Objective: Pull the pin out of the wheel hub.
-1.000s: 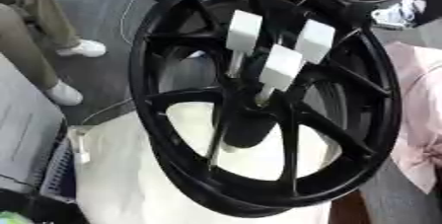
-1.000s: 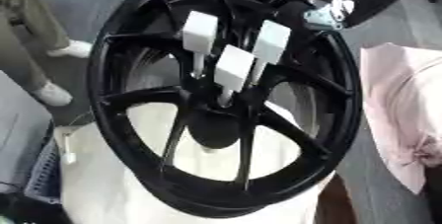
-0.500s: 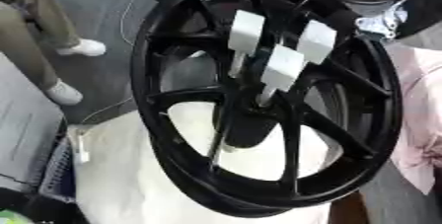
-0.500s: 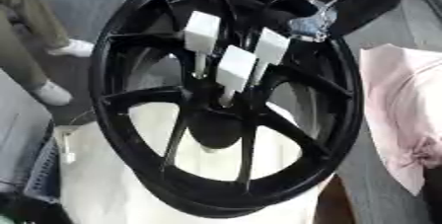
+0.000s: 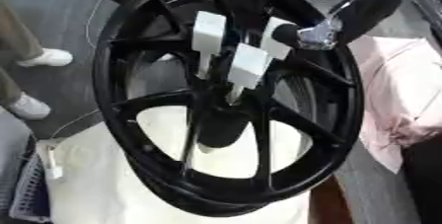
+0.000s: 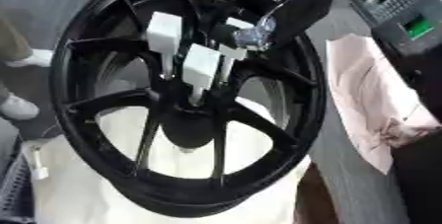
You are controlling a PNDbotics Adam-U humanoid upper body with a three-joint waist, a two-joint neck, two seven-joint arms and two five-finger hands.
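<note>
Under me lies a cream-white table top (image 5: 95, 188), with grey floor (image 5: 60, 16) beyond it on my left. A pink cloth (image 6: 371, 104) is bunched at my right. A person's white shoes (image 5: 52, 57) stand on the floor at the left edge.
</note>
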